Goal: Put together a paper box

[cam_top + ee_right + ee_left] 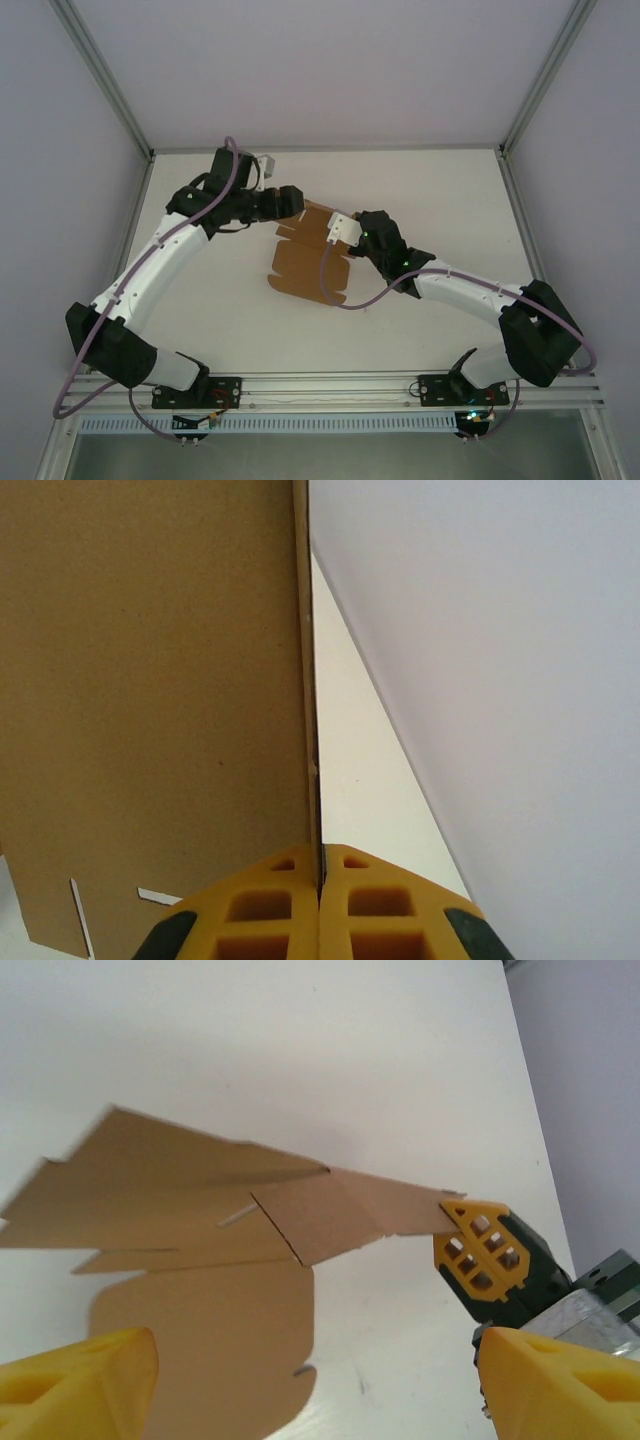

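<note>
- We saw the paper box [300, 268] as a flat brown die-cut sheet near the middle of the white table [430, 200], not yet folded into a box.
- From the top camera, its near part lay on the table and its far end sat between the two grippers.
- The right gripper [320, 898] had its yellow fingers pressed together on a thin edge of the cardboard. In its own wrist view the sheet stood as a brown wall to the left of the fingers.
- In the left wrist view, we saw the right gripper [480, 1255] pinching the corner of a flap. That flap was lifted off the table and slanted.
- The left gripper [310, 1385] had its jaws wide apart and held nothing. Its yellow fingers sat at the two lower corners of its wrist view, with a rounded flap lying flat on the table between them.
- From above, the left gripper [290, 203] was at the sheet's far left edge, and we could not tell whether it touched the cardboard.
</note>
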{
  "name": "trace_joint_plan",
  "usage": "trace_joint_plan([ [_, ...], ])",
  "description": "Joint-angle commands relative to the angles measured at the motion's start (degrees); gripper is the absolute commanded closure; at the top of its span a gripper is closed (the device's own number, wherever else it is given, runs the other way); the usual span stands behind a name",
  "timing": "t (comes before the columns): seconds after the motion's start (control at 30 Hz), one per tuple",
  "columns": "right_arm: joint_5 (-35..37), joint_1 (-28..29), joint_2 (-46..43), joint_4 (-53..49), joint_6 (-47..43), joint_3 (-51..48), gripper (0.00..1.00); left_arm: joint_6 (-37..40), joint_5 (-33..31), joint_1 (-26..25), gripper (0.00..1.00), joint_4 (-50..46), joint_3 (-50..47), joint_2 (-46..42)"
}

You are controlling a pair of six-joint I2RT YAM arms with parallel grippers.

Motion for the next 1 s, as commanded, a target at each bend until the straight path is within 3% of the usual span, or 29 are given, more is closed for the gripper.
trace_joint_plan([
  [0.0, -0.74, -0.30, 0.04, -0.86, 1.94, 1.23, 1.00, 2.61, 0.55, 0.27, 0.19, -1.55, 4.98, 3.21],
  [0.17, -1.00, -0.33, 0.98, -1.01, 2.29, 1.47, 1.00, 3.20, 8.69, 0.18, 0.24, -0.48, 9.59, 10.38],
  [0.4, -0.77, -0.24, 2.16, -0.71, 2.13, 2.21, 1.00, 3.49, 12.14, -0.25, 0.27, -2.33, 11.68, 15.99],
  [0.97, -0.69, -0.25, 1.87, 2.50, 2.35, 1.77, 1.00, -2.43, 16.75, -2.10, 0.40, 3.26, 7.40, 18.32],
])
